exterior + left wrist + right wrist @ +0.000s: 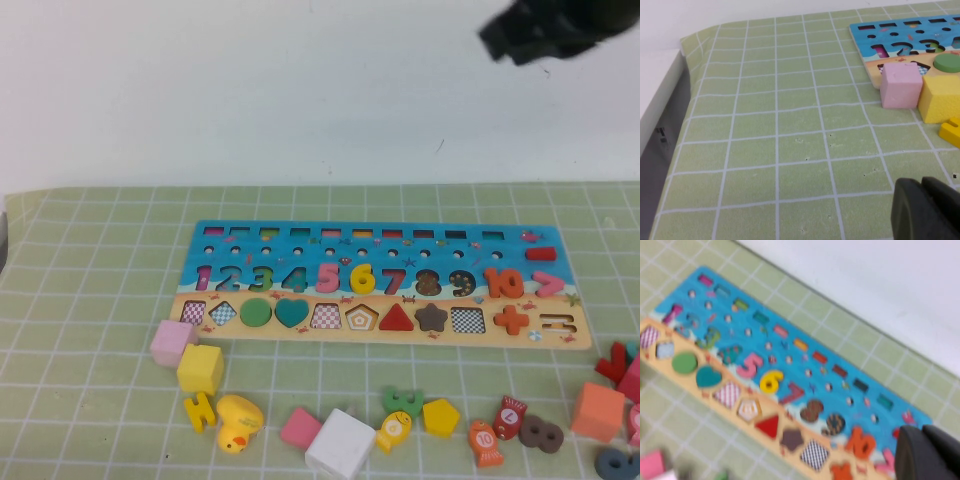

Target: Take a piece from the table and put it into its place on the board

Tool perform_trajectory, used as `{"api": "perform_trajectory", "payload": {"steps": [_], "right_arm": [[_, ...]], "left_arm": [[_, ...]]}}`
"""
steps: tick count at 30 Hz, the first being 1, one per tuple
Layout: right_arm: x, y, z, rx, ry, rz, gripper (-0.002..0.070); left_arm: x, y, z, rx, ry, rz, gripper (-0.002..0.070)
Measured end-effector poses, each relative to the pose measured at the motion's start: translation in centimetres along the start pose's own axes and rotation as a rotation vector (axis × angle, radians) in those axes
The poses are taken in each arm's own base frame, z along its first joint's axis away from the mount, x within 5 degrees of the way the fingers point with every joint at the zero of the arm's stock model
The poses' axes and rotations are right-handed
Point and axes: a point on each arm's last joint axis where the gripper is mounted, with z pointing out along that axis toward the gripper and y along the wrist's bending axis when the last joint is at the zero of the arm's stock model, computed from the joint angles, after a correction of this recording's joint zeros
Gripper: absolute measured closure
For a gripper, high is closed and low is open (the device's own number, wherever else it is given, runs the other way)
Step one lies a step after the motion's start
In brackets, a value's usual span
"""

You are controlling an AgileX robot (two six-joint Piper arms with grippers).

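- Your right gripper [515,45] hangs in the upper right of the high view, raised well above the board [385,283]; its wrist camera looks down on the board [790,370]. I cannot tell whether it is open or shut.
- Your left gripper [925,210] is out of the high view; in its wrist view it sits over bare mat [780,145], fingers together with nothing between them.
- The board lies mid-frame, with numbers 1 to 10 in a row and shape slots below.
- Loose pieces sit along the lower edge: a pink block [172,343] touching a yellow block [200,368] at lower left, a white cube [340,444], a yellow pentagon [441,416] and an orange block [598,411] at right.
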Motion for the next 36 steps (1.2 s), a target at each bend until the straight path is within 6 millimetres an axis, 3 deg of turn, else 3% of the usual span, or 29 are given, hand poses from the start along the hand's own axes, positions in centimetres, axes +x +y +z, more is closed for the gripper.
{"api": "perform_trajectory", "payload": {"steps": [5, 15, 21, 30, 36], "right_arm": [[3.2, -0.1, -2.3, 0.014, 0.047, -0.011, 0.0676], [13.4, 0.6, -7.4, 0.022, 0.076, 0.094, 0.0676], [18.3, 1.3, -9.4, -0.012, 0.116, 0.172, 0.0676], [19.1, 3.3, -10.2, -0.229, 0.118, 0.252, 0.0676], [19.2, 3.5, -10.5, -0.255, 0.108, 0.24, 0.0676]], "left_arm": [[0.0, 0.0, 0.0, 0.0, 0.0, 0.0, 0.0677], [0.0, 0.0, 0.0, 0.0, 0.0, 0.0, 0.0677], [0.0, 0.0, 0.0, 0.0, 0.0, 0.0, 0.0677], [0.0, 0.0, 0.0, 0.0, 0.0, 0.0, 0.0677], [0.0, 0.0, 0.0, 0.0, 0.0, 0.0, 0.0677]]}}
